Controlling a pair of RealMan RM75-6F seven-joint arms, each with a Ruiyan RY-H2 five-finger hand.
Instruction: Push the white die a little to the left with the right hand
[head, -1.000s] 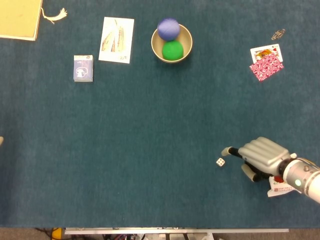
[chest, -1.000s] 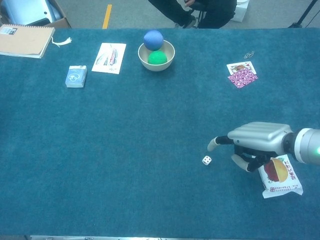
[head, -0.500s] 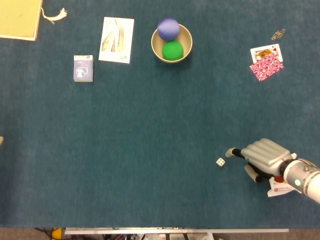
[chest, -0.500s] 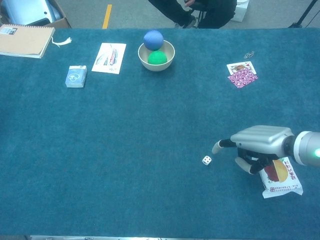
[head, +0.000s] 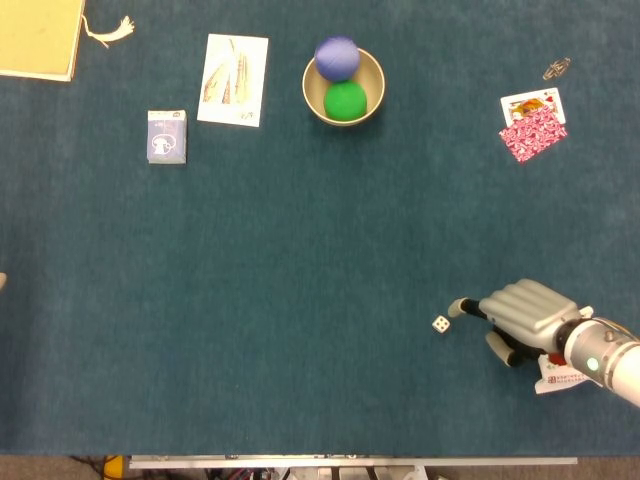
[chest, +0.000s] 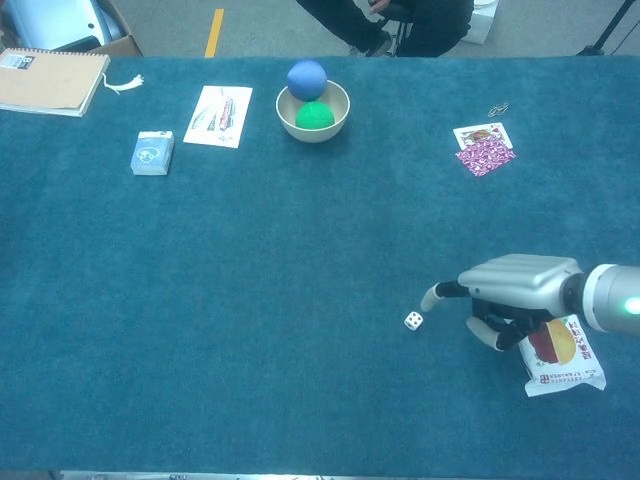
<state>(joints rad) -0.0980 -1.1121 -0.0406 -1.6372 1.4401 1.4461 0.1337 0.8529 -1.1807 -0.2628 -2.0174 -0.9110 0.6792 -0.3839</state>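
Observation:
The white die (head: 441, 324) (chest: 413, 320) lies on the blue table cloth at the near right. My right hand (head: 522, 312) (chest: 510, 290) hovers palm-down just right of it, one finger stretched toward the die with its tip a short gap away and a little farther back. Nothing is held in that hand; the other fingers are curled under the palm. Of the left hand only a fingertip shows, at the left edge of the head view.
A snack packet (head: 562, 374) (chest: 558, 353) lies under my right wrist. At the back stand a bowl (head: 371, 106) with a blue and a green ball, a leaflet (head: 235, 79), a card box (head: 166, 136), playing cards (head: 532, 124) and a notebook (head: 38, 38).
My right hand slid slightly right and toward me, then eased back left; its fingertip stays close to the die. The die has not moved.

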